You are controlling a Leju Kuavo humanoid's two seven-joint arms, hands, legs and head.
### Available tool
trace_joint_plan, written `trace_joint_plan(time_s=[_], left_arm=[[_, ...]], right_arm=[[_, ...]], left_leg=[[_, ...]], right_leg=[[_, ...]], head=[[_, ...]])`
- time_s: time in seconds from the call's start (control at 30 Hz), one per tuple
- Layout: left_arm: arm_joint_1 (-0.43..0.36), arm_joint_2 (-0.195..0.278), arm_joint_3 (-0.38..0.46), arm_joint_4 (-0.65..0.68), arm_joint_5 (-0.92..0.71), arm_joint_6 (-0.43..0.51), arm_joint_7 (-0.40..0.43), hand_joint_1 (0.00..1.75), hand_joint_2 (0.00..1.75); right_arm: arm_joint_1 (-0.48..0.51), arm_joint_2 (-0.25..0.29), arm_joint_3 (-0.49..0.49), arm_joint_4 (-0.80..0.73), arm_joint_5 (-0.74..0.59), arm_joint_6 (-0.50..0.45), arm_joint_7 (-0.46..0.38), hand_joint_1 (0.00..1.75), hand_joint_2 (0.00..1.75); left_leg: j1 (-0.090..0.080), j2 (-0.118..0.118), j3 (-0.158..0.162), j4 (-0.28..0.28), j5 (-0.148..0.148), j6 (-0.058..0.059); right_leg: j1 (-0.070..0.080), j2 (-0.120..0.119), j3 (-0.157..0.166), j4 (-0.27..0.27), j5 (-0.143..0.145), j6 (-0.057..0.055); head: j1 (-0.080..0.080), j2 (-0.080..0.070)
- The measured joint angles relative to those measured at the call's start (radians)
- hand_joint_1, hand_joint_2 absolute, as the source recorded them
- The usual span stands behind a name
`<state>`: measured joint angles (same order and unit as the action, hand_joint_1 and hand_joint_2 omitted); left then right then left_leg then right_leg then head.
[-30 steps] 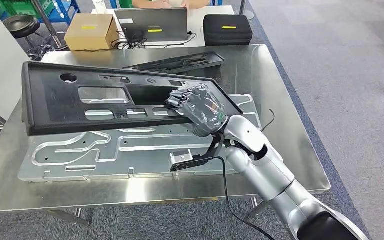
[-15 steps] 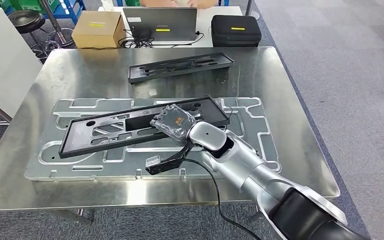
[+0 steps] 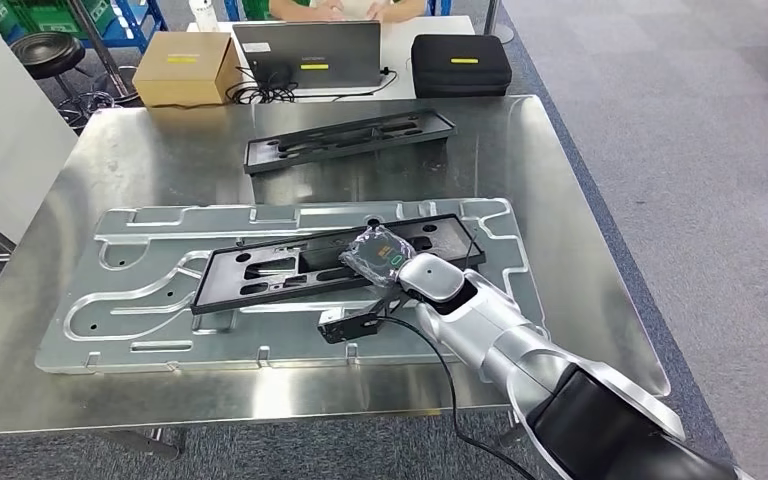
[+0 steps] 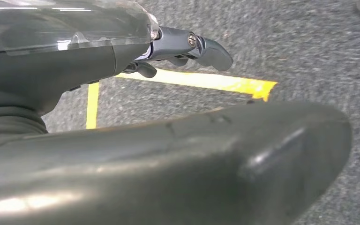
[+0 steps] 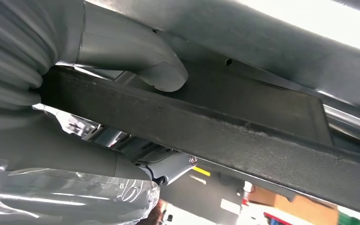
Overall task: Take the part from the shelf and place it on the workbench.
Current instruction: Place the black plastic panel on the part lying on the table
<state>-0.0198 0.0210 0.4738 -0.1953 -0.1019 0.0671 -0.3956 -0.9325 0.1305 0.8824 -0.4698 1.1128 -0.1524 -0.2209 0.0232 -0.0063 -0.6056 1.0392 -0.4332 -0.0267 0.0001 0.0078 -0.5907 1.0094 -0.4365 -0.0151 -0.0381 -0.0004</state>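
Black plastic trim panel [image 3: 330, 265], long and flat with several cut-out openings, lies slantwise on the grey metal fixture plate [image 3: 140, 290] that covers much of the steel desk [image 3: 550, 170]. Its near-left end rests on the plate, while the far-right end sticks out past the right robot hand [image 3: 380, 256], which grips it at about mid-length near its near edge. In the right wrist view the thick grey thumb [image 5: 140, 61] lies over one face of the panel's edge [image 5: 243, 136] and the darker fingers curl under the other, so the grasp is closed around the part. A plastic film covers the back of that hand. The silver right arm [image 3: 490, 330] comes in from the near right corner, a black cable [image 3: 450, 370] trailing off it over the desk edge, with a small dark bracket [image 3: 345, 325] hanging just under the wrist, close over the plate.

The left robot hand [image 4: 178, 49] hangs over grey carpet marked with yellow tape [image 4: 192, 80]; its dark fingers are bent inward with nothing in them.

Farther back on the desk, well apart from the held part, a second black panel [image 3: 348, 140] lies on the bare steel. Beyond the desk a white table carries a cardboard box [image 3: 185, 68], a laptop [image 3: 308, 58] and a black case [image 3: 457, 64], where a person [image 3: 345, 8] sits.
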Motion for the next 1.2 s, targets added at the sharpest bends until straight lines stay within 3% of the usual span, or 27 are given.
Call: trace_joint_plan(time_s=[0.13, 0.2, 0.27, 0.33, 0.37, 0.4, 0.47, 0.5, 0.57, 0.63, 0.7, 0.77, 0.9, 0.97, 1.03, 1.1, 1.2], left_arm=[[0.000, 0.000, 0.000, 0.000, -0.005, 0.002, -0.026, 0.00, 0.00], [-0.001, 0.000, 0.000, 0.000, -0.005, 0.000, -0.036, 0.00, 0.00], [0.000, 0.000, 0.000, 0.000, -0.005, -0.003, -0.046, 0.00, 0.87], [0.000, 0.000, 0.001, 0.000, -0.005, -0.005, -0.057, 0.00, 1.75], [0.001, 0.000, 0.003, 0.000, -0.006, -0.005, -0.062, 0.00, 1.75], [0.001, 0.000, 0.004, 0.000, -0.007, -0.005, -0.066, 0.00, 1.75], [0.001, 0.000, 0.007, 0.000, -0.014, -0.002, -0.072, 0.00, 1.75], [0.001, -0.001, 0.007, 0.000, -0.018, 0.001, -0.075, 0.00, 1.75], [0.001, -0.002, 0.007, 0.000, -0.023, 0.004, -0.078, 0.00, 1.75], [0.001, -0.002, 0.007, 0.000, -0.024, 0.005, -0.079, 0.00, 0.87], [0.000, -0.002, 0.008, 0.000, -0.024, 0.005, -0.081, 0.00, 0.00], [0.001, -0.002, 0.008, 0.000, -0.024, 0.005, -0.082, 0.00, 0.00], [0.001, -0.001, 0.008, 0.000, -0.023, 0.005, -0.083, 0.00, 0.00], [0.002, -0.001, 0.013, 0.000, -0.021, 0.004, -0.085, 0.00, 0.00], [0.006, -0.001, 0.025, 0.000, -0.016, -0.005, -0.091, 0.00, 0.00], [0.007, -0.002, 0.035, 0.000, -0.015, -0.018, -0.099, 0.00, 0.00], [0.010, -0.003, 0.046, 0.000, -0.016, -0.032, -0.113, 0.00, 0.00]], right_arm=[[-0.004, 0.000, -0.004, 0.036, -0.003, -0.012, 0.012, 1.69, 1.75], [-0.006, 0.000, -0.007, 0.047, -0.003, -0.018, 0.015, 1.69, 1.75], [-0.005, 0.000, -0.010, 0.056, -0.003, -0.028, 0.017, 0.85, 0.87], [-0.001, 0.000, -0.013, 0.062, -0.003, -0.047, 0.017, 0.00, 0.00], [0.001, 0.000, -0.016, 0.064, -0.004, -0.060, 0.015, 0.00, 0.00], [0.003, 0.001, -0.021, 0.065, -0.006, -0.073, 0.011, 0.00, 0.00], [0.004, 0.002, -0.035, 0.066, -0.012, -0.099, 0.001, 0.00, 0.00], [0.004, 0.002, -0.042, 0.066, -0.015, -0.109, -0.004, 0.00, 0.00], [0.005, 0.004, -0.053, 0.065, -0.020, -0.121, -0.010, 0.00, 0.00], [0.005, 0.005, -0.058, 0.065, -0.020, -0.124, -0.013, 0.00, 0.00], [0.005, 0.007, -0.062, 0.064, -0.021, -0.128, -0.015, 0.00, 0.00], [0.006, 0.009, -0.063, 0.063, -0.022, -0.134, -0.017, 0.00, 0.00], [0.007, 0.009, -0.064, 0.063, -0.024, -0.140, -0.020, 0.00, 0.00], [0.017, 0.010, -0.075, 0.056, -0.052, -0.162, -0.046, 0.00, 0.00], [0.050, 0.010, -0.140, -0.001, -0.214, -0.164, -0.178, 0.00, 0.00], [0.091, 0.006, -0.222, -0.090, -0.404, -0.123, -0.320, 0.00, 0.00], [0.166, -0.019, -0.299, -0.264, -0.573, -0.054, -0.390, 0.00, 0.00]], left_leg=[[-0.003, 0.001, 0.015, -0.025, 0.002, 0.026], [0.000, 0.005, 0.016, -0.031, 0.008, 0.038], [0.000, 0.009, 0.012, -0.032, 0.012, 0.044], [-0.001, 0.011, 0.006, -0.032, 0.015, 0.044], [-0.001, 0.010, 0.004, -0.031, 0.017, 0.044], [-0.001, 0.009, 0.004, -0.031, 0.018, 0.042], [-0.002, 0.007, 0.002, -0.028, 0.020, 0.037], [-0.004, 0.006, 0.001, -0.027, 0.022, 0.032], [-0.005, 0.006, -0.001, -0.028, 0.025, 0.019], [-0.003, 0.006, -0.001, -0.030, 0.026, 0.006], [-0.001, 0.006, -0.018, 0.007, -0.002, -0.002], [-0.001, 0.006, -0.041, 0.057, -0.036, -0.005], [0.000, 0.006, -0.056, 0.091, -0.054, -0.006], [0.000, 0.006, -0.091, 0.165, -0.080, -0.009], [0.000, 0.006, -0.065, 0.116, -0.039, -0.009], [-0.002, 0.005, -0.011, -0.001, 0.014, 0.001], [-0.004, 0.002, -0.007, -0.012, 0.008, 0.019]], right_leg=[[0.001, 0.002, 0.001, 0.006, -0.006, 0.021], [-0.003, 0.001, -0.024, 0.064, -0.047, 0.033], [-0.006, -0.001, -0.082, 0.192, -0.117, 0.042], [-0.010, -0.002, -0.123, 0.284, -0.149, 0.047], [-0.011, -0.003, -0.117, 0.278, -0.137, 0.047], [-0.013, -0.003, -0.090, 0.232, -0.109, 0.045], [-0.011, -0.004, -0.012, 0.090, -0.052, 0.036], [-0.008, -0.005, 0.015, 0.037, -0.035, 0.031], [-0.001, -0.004, 0.029, 0.001, -0.028, 0.021], [-0.003, -0.003, 0.029, -0.006, -0.021, 0.009], [-0.008, -0.005, 0.033, -0.018, -0.012, -0.004], [-0.009, -0.006, 0.034, -0.022, -0.009, -0.010], [-0.008, -0.006, 0.033, -0.022, -0.009, -0.010], [-0.006, -0.006, 0.032, -0.020, -0.011, -0.012], [-0.003, -0.005, 0.033, -0.010, -0.022, -0.007], [0.001, -0.003, 0.029, 0.004, -0.034, 0.004], [0.003, -0.004, 0.027, 0.006, -0.039, 0.018]], head=[[0.000, 0.000], [0.000, 0.000], [0.000, 0.000], [0.000, 0.000], [0.000, 0.000], [0.000, 0.000], [0.000, 0.000], [0.000, 0.000], [0.000, 0.000], [0.000, 0.000], [0.000, 0.000], [0.000, 0.000], [0.000, 0.000], [0.000, 0.000], [0.000, 0.000], [0.000, 0.000], [0.000, 0.000]])
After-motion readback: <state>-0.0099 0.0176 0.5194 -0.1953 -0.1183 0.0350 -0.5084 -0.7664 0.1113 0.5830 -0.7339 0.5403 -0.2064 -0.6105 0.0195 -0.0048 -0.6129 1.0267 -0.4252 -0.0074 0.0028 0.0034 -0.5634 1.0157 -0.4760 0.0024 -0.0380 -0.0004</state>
